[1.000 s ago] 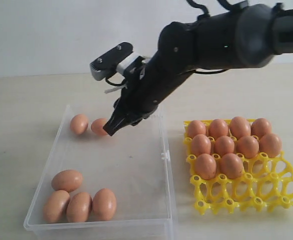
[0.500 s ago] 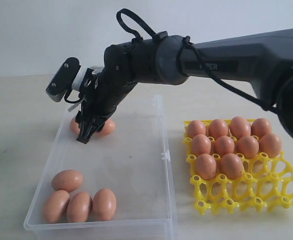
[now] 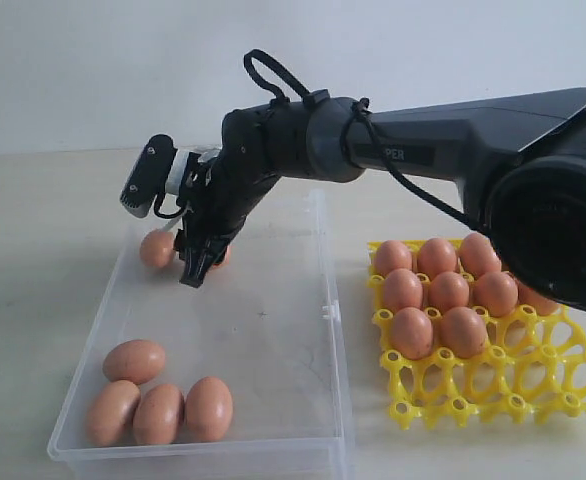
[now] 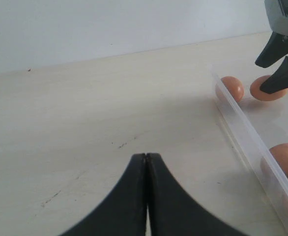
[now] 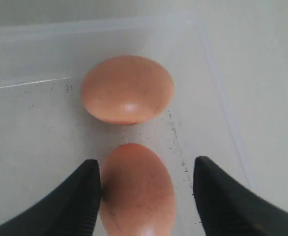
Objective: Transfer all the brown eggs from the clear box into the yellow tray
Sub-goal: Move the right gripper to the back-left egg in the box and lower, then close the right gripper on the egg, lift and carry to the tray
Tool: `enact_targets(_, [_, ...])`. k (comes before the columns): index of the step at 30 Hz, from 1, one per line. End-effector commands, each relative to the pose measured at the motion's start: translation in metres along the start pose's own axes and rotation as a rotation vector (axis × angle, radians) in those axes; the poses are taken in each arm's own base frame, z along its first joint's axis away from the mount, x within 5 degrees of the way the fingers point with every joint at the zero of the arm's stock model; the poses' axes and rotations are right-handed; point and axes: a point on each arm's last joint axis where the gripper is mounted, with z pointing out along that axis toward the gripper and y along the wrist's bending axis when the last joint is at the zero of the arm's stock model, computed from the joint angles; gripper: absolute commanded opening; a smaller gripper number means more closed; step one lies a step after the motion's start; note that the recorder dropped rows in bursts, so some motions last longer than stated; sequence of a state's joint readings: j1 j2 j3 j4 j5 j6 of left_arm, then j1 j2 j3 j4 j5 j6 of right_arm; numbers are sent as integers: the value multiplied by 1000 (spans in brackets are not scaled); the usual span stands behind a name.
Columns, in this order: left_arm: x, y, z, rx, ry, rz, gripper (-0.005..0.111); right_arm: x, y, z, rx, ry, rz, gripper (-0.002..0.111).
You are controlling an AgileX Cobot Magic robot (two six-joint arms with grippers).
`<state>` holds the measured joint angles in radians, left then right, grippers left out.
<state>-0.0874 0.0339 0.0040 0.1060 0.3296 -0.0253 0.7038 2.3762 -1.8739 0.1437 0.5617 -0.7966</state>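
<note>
Right gripper (image 5: pixel 145 169) stretched across into the far-left corner of the clear box (image 3: pixel 328 300), jaws spread wide to either side of 1 brown egg (image 5: pixel 136 189), not clamped on it. Just left of that, a 2nd egg (image 5: pixel 127 88). In the near-left corner, 4 more eggs (image 3: pixel 158 400) clustered together. Right of the box, the yellow tray (image 3: pixel 493 395), far cells filled with eggs (image 3: pixel 449 292). Over the table (image 4: pixel 85 123) left of the box, left gripper (image 4: pixel 146 162) pinched fully closed, holding nothing.
</note>
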Motion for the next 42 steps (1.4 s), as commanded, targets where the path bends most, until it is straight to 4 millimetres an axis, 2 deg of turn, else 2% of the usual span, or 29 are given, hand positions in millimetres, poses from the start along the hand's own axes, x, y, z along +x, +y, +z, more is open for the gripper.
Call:
enact_targets(1, [-3, 0, 0, 4, -17, -5, 0, 3, -1, 7, -3, -7, 16, 56])
enact_targets(9, [-3, 0, 0, 4, -17, -5, 0, 14, 7, 30, -27, 9, 42, 56])
enact_targets(14, [-3, 0, 0, 4, -17, -5, 0, 15, 8, 33, -34, 5, 59, 52])
enact_targets(17, [-3, 0, 0, 4, -17, -5, 0, 15, 9, 33, -35, 6, 59, 32])
enact_targets(19, [-3, 0, 0, 4, -17, -5, 0, 16, 9, 33, -40, 10, 60, 8])
enact_targets(20, [-3, 0, 0, 4, -17, -5, 0, 16, 9, 33, -43, 11, 64, 0])
enact_targets(24, [-3, 0, 0, 4, -17, -5, 0, 12, 10, 27, -64, -2, 102, 0])
enact_targets(27, [-3, 0, 0, 4, -17, -5, 0, 3, 4, 11, -49, -29, 134, 0])
enact_targets(31, [-3, 0, 0, 4, -17, -5, 0, -15, -5, -23, 5, -101, 165, 0])
enact_targets(34, [-3, 0, 0, 4, -17, -5, 0, -19, -7, -47, 40, -148, 198, 0])
enact_targets(38, [-3, 0, 0, 4, -17, -5, 0, -11, 1, -73, 70, -188, 256, 0])
enact_targets(42, [-3, 0, 0, 4, -17, -5, 0, 17, 12, -100, 100, -192, 411, 0])
